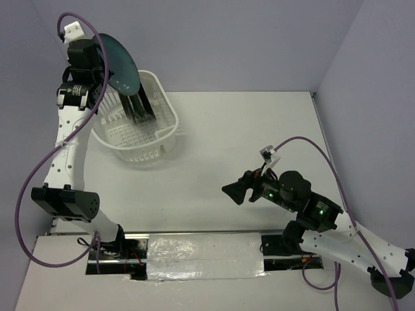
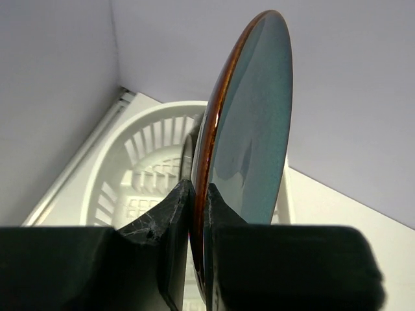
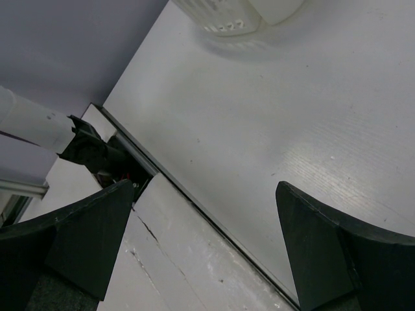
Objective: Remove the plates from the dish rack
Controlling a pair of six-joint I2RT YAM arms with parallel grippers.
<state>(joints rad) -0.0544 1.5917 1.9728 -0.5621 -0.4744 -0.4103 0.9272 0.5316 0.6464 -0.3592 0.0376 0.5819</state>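
Teal plate [image 1: 120,59] over white dish rack [image 1: 136,150]

White table [image 1: 246,149] carries the dish rack [image 1: 146,150] near its far-left corner.

I see a white table [image 1: 259,149] with pale purple walls [image 1: 227,39] behind it and beside it. A shiny silver strip [image 1: 204,256] lies along its near edge.
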